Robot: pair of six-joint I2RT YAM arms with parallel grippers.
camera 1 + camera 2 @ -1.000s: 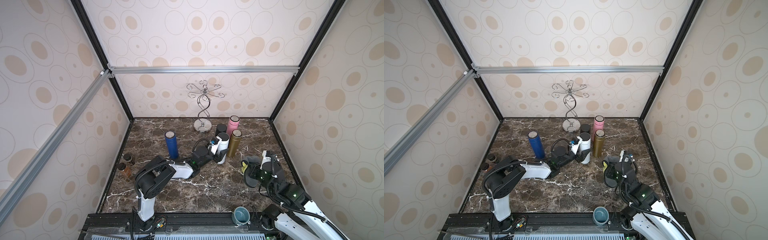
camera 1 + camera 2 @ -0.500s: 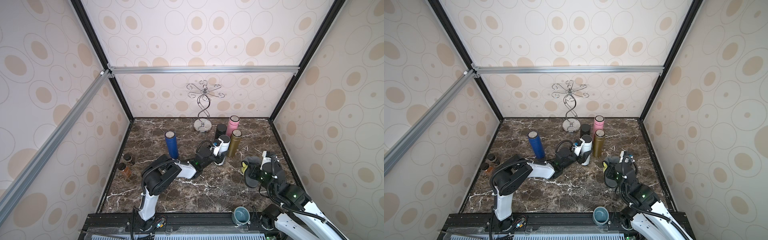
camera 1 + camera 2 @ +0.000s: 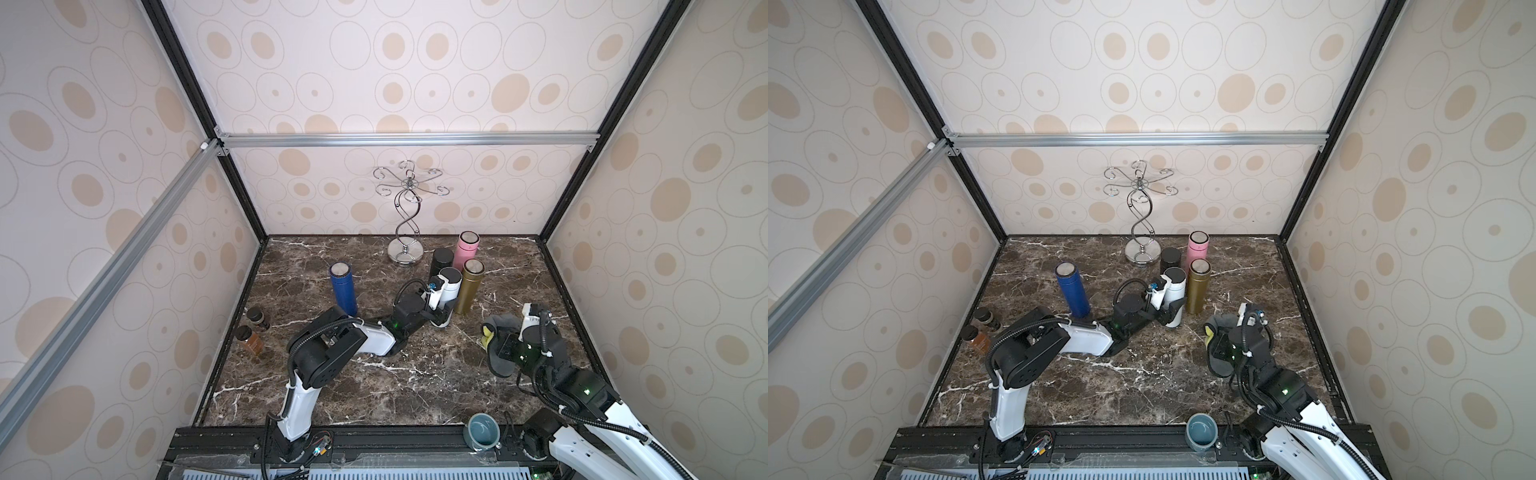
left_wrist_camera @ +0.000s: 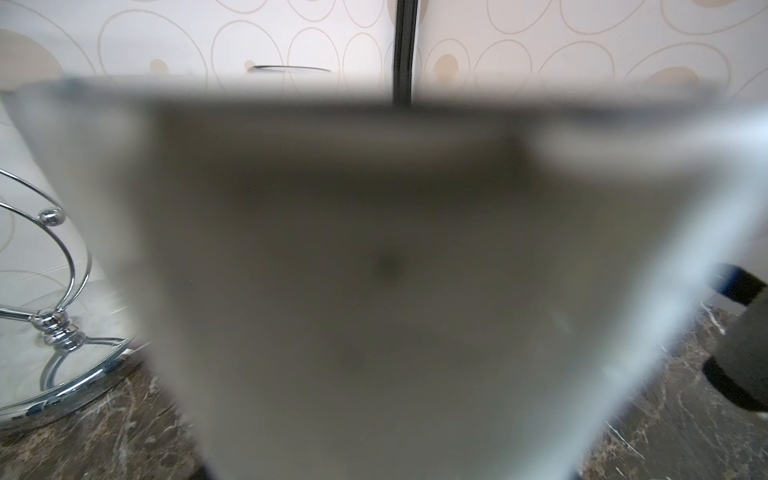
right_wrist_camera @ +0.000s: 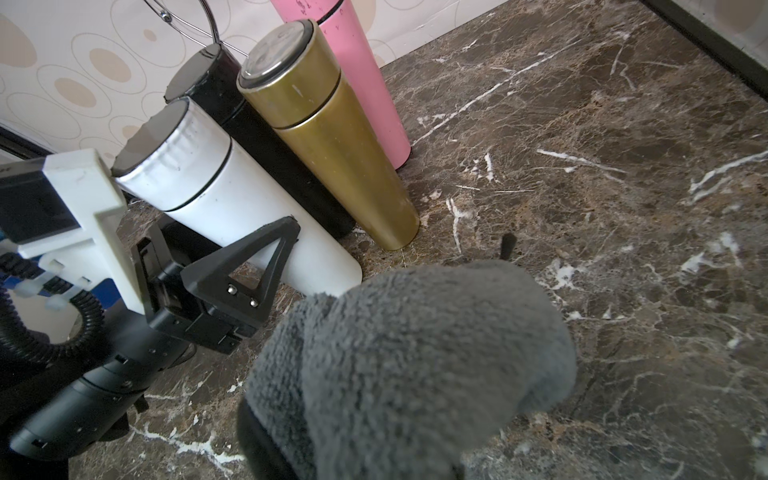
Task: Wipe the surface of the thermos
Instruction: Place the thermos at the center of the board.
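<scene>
From where I stand, the left pincer [image 3: 441,311] is clamped round the lower body of the white thermos [image 3: 450,286]. The thermos stands on the marble bench [image 3: 415,386], just beside a gold thermos [image 3: 468,291] and in front of a black thermos [image 3: 440,259]. The right pincer [image 3: 500,348], well apart, is closed on a bunched grey cloth [image 5: 415,365].

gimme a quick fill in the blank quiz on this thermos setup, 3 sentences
1. The thermos clamped in the left gripper is ____ in colour.
2. The right gripper is shut on a grey ____.
3. The lone thermos, standing away from the rest, is ____ in colour.
Missing words: white; cloth; blue.
</scene>
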